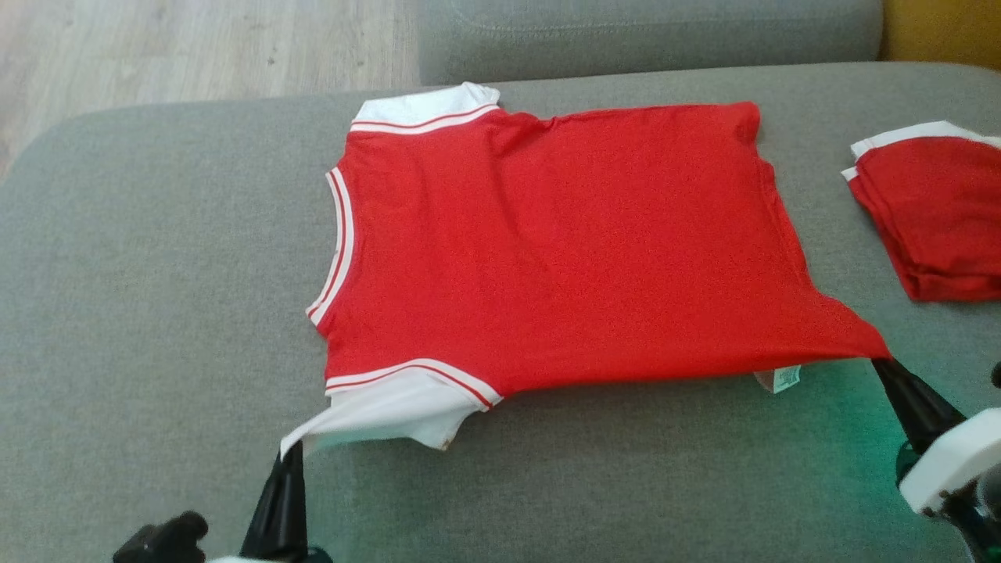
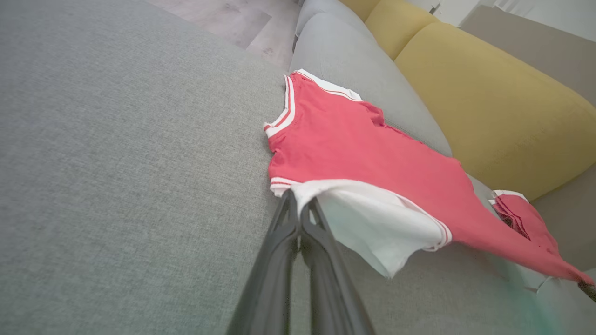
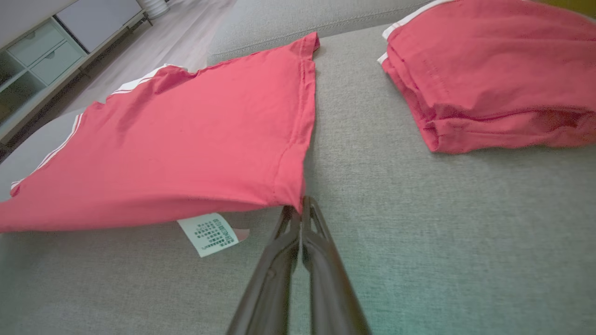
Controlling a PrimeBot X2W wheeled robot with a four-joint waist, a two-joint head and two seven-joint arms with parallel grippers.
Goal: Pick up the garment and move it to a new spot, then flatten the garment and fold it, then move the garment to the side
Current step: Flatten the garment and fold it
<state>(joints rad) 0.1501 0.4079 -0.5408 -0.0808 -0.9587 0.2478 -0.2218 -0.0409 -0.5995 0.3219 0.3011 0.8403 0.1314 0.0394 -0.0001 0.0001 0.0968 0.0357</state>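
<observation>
Red garment lies spread mid-cushion on the grey sofa, collar to the left, near edge raised slightly. Left gripper is pinched closed on the tip of the near white sleeve; right gripper is pinched closed on the near-right hem corner. Folded red stack sits apart at the right.

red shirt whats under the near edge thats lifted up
A white label shows under the raised edge of the red shirt, with bare grey cushion below it. Whatever lies beneath the flat part of the shirt is covered.
</observation>
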